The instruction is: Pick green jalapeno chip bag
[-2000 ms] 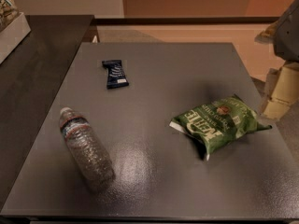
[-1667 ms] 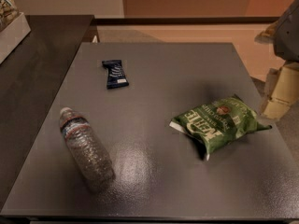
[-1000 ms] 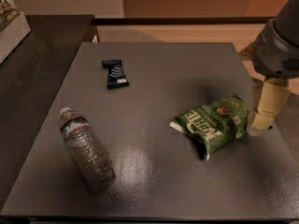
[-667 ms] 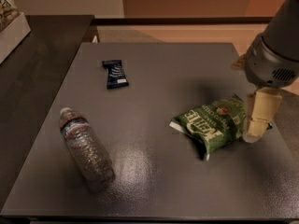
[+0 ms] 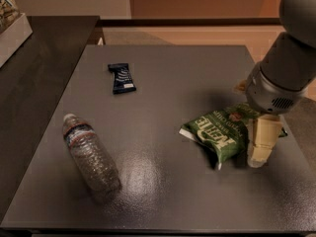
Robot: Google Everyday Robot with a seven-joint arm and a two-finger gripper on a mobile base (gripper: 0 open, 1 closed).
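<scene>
Dark-grey tabletop (image 5: 173,73): green jalapeno chip bag (image 5: 219,132) lies right of centre, crumpled, white lettering up. Pincer (image 5: 258,152) low at the bag's right edge, just beside or touching it; how far open, cannot tell. Clear plastic bottle (image 5: 90,157) on its side, front left. Dark-blue wrapper (image 5: 122,77) rear left.

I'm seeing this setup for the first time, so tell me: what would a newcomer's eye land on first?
First, the big grey arm at the picture's right, its gripper low beside the right end of the green jalapeno chip bag on the dark table. Next, a clear water bottle lying on its side front left, and a small dark-blue wrapper further back.
</scene>
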